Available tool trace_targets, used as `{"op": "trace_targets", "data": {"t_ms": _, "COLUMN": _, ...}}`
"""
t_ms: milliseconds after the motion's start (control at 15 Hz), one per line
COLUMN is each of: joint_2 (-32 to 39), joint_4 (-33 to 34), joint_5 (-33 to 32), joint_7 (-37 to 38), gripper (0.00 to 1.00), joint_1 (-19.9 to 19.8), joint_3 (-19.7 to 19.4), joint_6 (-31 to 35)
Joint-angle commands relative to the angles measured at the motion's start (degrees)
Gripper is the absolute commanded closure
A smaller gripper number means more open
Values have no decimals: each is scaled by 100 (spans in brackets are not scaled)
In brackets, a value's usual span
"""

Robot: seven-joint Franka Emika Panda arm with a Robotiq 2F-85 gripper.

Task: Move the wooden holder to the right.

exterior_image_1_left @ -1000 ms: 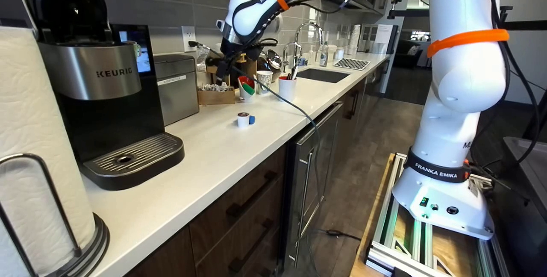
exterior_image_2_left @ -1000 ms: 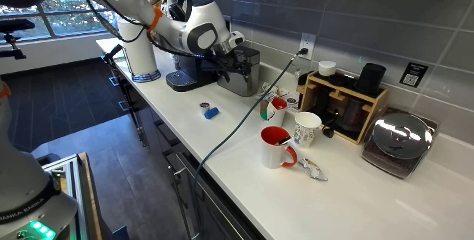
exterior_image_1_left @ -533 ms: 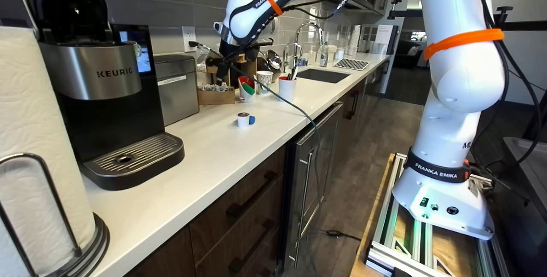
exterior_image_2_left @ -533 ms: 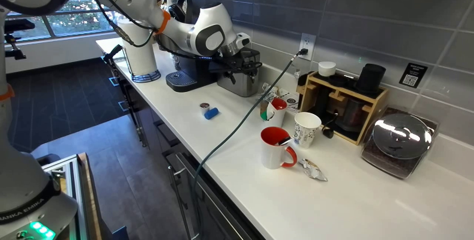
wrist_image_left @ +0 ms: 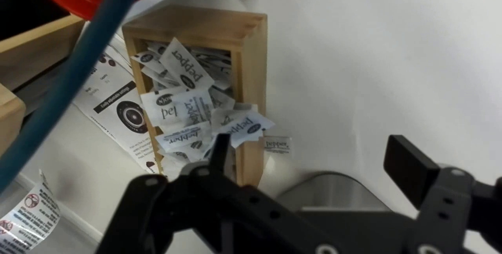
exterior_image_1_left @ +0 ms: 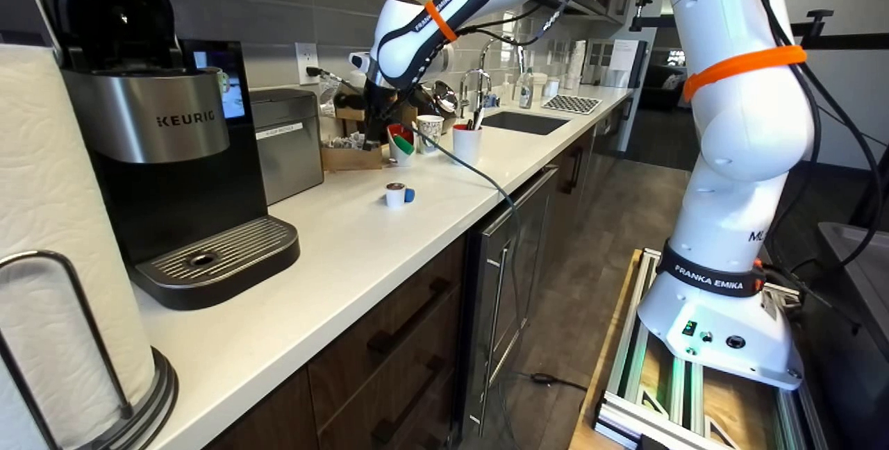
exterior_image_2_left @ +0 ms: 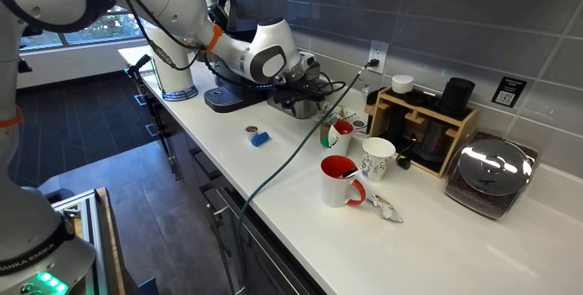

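Observation:
The wooden holder (wrist_image_left: 255, 77) is a small light-brown box filled with white pepper packets (wrist_image_left: 182, 109). It stands on the counter, left of centre in the wrist view. In an exterior view its front wall (exterior_image_1_left: 352, 159) shows beside the grey metal box. My gripper (wrist_image_left: 310, 146) is open and empty, its fingers wide apart. In the wrist view the left finger overlaps the holder's lower end and the right finger is over bare counter. In the exterior views the gripper (exterior_image_1_left: 373, 136) hangs just over the holder; contact cannot be told. The gripper (exterior_image_2_left: 300, 104) partly covers the metal box.
A red-lined cup (exterior_image_2_left: 342, 131) stands close beside the holder, with a paper cup (exterior_image_2_left: 377, 158) and a mug (exterior_image_2_left: 334, 188) beyond. A cable (exterior_image_2_left: 291, 158) crosses the counter and the wrist view. The metal box (exterior_image_1_left: 288, 151) and coffee machine (exterior_image_1_left: 160, 117) stand opposite.
The arm has lowered, and the gripper has moved down in both exterior views. The holder and cups have not visibly moved.

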Motion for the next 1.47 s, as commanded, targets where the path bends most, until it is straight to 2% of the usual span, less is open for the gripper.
{"op": "trace_targets", "data": {"t_ms": 0, "joint_2": 214, "joint_4": 340, "joint_5": -57, "joint_7": -333, "gripper": 0, "joint_1": -37, "joint_3": -35, "joint_6": -342}}
{"op": "trace_targets", "data": {"t_ms": 400, "joint_2": 411, "joint_4": 591, "joint_5": -223, "joint_7": -394, "gripper": 0, "joint_1": 108, "joint_3": -186, "joint_6": -832}}
{"op": "trace_targets", "data": {"t_ms": 867, "joint_2": 796, "joint_4": 998, "joint_5": -363, "joint_7": -70, "gripper": 3, "joint_1": 241, "joint_3": -443, "joint_6": -970}}
{"op": "trace_targets", "data": {"t_ms": 1067, "joint_2": 932, "joint_4": 1162, "joint_5": -348, "joint_7": 27, "gripper": 12, "joint_1": 250, "joint_3": -444, "joint_6": -966}}
{"op": "trace_targets", "data": {"t_ms": 1133, "joint_2": 974, "joint_4": 1220, "joint_5": -359, "joint_7": 59, "gripper": 19, "joint_1": 256, "joint_3": -450, "joint_6": -972}}
{"op": "trace_targets", "data": {"t_ms": 1200, "joint_2": 1007, "joint_4": 1268, "joint_5": -366, "joint_7": 85, "gripper": 16, "joint_1": 259, "joint_3": -455, "joint_6": -980}}
{"op": "trace_targets", "data": {"t_ms": 1267, "joint_2": 1045, "joint_4": 1318, "joint_5": -376, "joint_7": 110, "gripper": 19, "joint_1": 263, "joint_3": -463, "joint_6": -986}}
{"op": "trace_targets", "data": {"t_ms": 1400, "joint_2": 1101, "joint_4": 1383, "joint_5": -390, "joint_7": 157, "gripper": 29, "joint_1": 271, "joint_3": -481, "joint_6": -995}}
